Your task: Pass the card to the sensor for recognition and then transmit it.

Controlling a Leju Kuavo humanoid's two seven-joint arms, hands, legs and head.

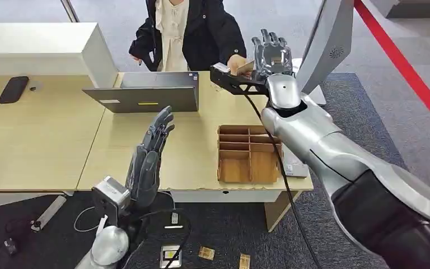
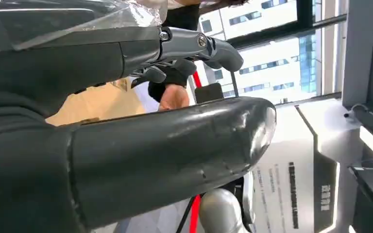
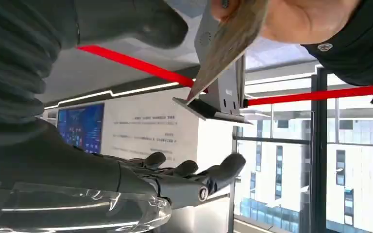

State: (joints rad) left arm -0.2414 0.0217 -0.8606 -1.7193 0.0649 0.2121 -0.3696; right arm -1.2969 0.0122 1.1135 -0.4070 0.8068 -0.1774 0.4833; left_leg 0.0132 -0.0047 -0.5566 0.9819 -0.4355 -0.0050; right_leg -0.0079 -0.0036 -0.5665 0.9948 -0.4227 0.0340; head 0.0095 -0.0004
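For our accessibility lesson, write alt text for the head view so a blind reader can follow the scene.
The right robot hand, raised with its fingers spread, meets a person's hand holding a card at the far edge of a wooden table. The left robot hand is open above the near edge, with a laptop and a compartmented wooden tray on the table.

Tabletop (image 1: pixel 201 162): laptop (image 1: pixel 151 95) at the far edge, left of centre; divided tray (image 1: pixel 247 154) at the near right. Person (image 1: pixel 187 31) behind the tabletop, holding the card (image 1: pixel 245 68) just beside the right hand (image 1: pixel 271 56), which is raised past the far right corner. Left hand (image 1: pixel 148 159) upright over the near edge, left of the tray. Adjoining tabletop (image 1: pixel 33 140) to the left, a flat case (image 1: pixel 13 89) on it.
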